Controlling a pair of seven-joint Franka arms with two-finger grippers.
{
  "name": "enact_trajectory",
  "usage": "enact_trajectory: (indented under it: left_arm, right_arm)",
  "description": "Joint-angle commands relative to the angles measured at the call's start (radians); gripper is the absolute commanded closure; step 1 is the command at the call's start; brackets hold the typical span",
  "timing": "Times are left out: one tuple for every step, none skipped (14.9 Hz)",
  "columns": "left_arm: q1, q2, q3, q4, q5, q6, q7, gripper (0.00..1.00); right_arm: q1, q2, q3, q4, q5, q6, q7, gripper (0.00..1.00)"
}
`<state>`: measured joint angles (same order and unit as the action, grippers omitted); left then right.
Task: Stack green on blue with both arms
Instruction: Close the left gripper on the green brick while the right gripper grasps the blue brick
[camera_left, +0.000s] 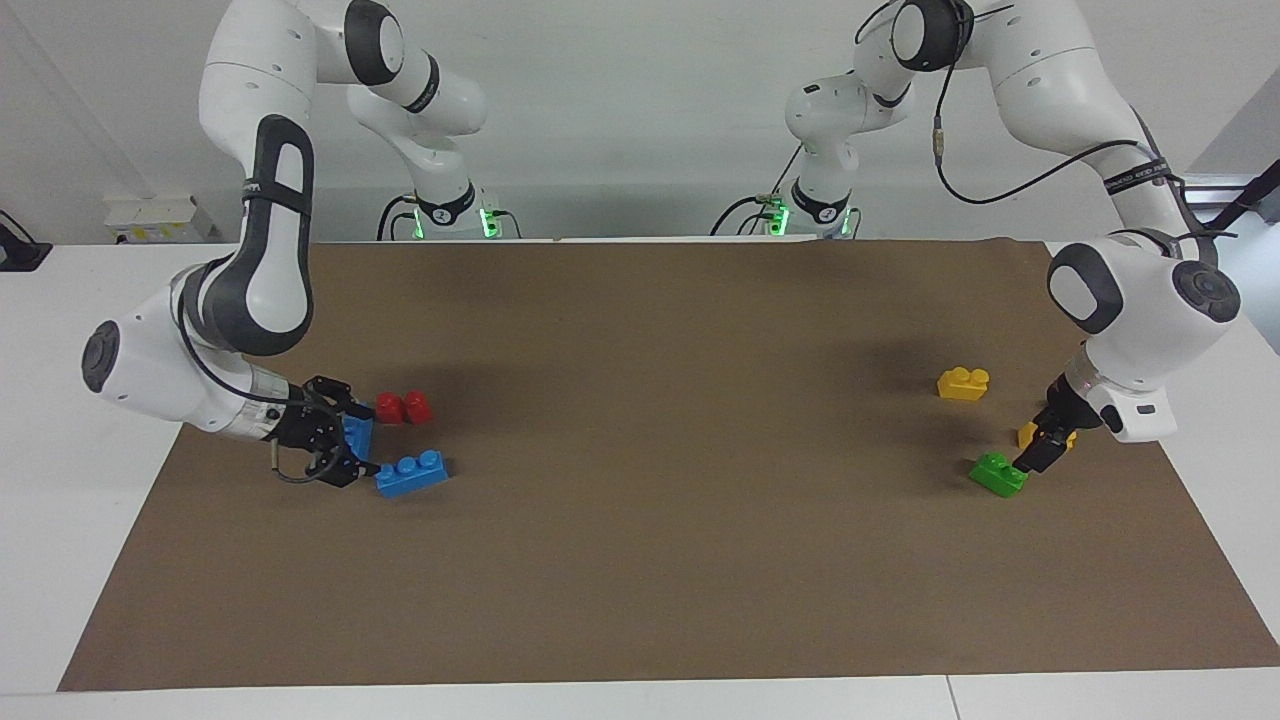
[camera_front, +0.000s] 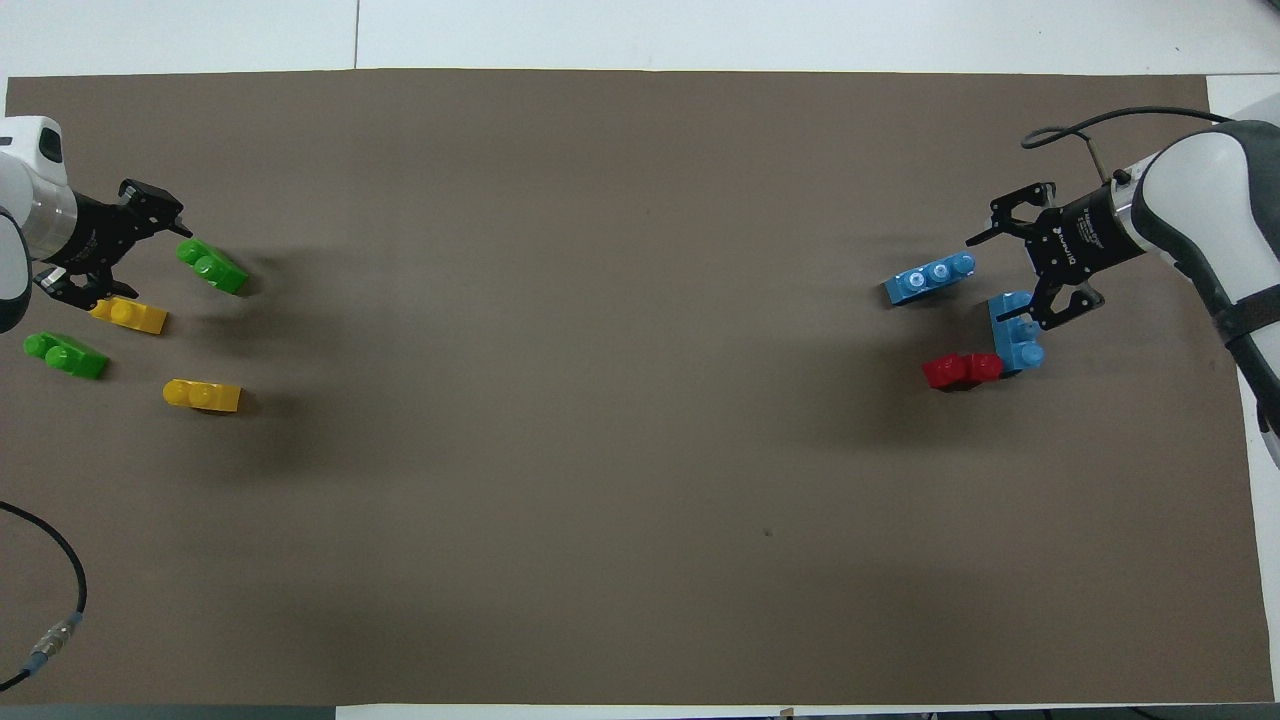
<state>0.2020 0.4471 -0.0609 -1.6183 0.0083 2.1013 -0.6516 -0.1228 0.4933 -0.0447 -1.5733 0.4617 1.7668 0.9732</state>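
Two green bricks lie near the left arm's end of the mat: one farthest from the robots, the other hidden in the facing view by the left arm. My left gripper is open and low, close beside the farthest green brick. Two blue bricks lie near the right arm's end: one slanted, one next to the red brick. My right gripper is open and low. One fingertip overlaps the second blue brick's end.
A red brick touches the second blue brick. Two yellow bricks lie among the green ones. Everything rests on a brown mat. A black cable hangs from the left arm above the mat's corner.
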Motion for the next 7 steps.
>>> enact_trajectory:
  left_arm:
    - [0.002, 0.07, -0.008, 0.09, 0.009, 0.005, -0.017, 0.0]
    - [0.004, 0.076, -0.008, 0.093, 0.007, 0.009, -0.019, 0.0]
    - [0.002, 0.079, -0.008, 0.092, -0.004, 0.029, -0.019, 0.0]
    - [-0.001, 0.084, -0.008, 0.089, -0.013, 0.057, -0.019, 0.0]
    - [-0.007, 0.088, -0.008, 0.087, -0.017, 0.068, -0.019, 0.0]
    - [-0.009, 0.094, -0.008, 0.087, -0.018, 0.072, -0.019, 0.0]
    - [-0.009, 0.094, -0.007, 0.084, -0.016, 0.085, -0.019, 0.0]
  right_arm:
    - [-0.003, -0.019, 0.0, -0.039, 0.005, 0.002, -0.034, 0.0]
    - [-0.003, -0.021, 0.0, -0.048, 0.005, 0.013, -0.047, 0.0]
    - [-0.004, -0.019, 0.0, -0.05, 0.005, 0.022, -0.053, 0.0]
    - [-0.005, -0.016, 0.0, -0.05, 0.005, 0.034, -0.062, 0.0]
    - [-0.005, -0.012, 0.0, -0.051, 0.005, 0.049, -0.073, 0.0]
    - [-0.005, -0.01, 0.0, -0.053, 0.005, 0.065, -0.085, 0.0]
    - [-0.006, -0.012, 0.0, -0.048, 0.005, 0.075, -0.094, 0.0]
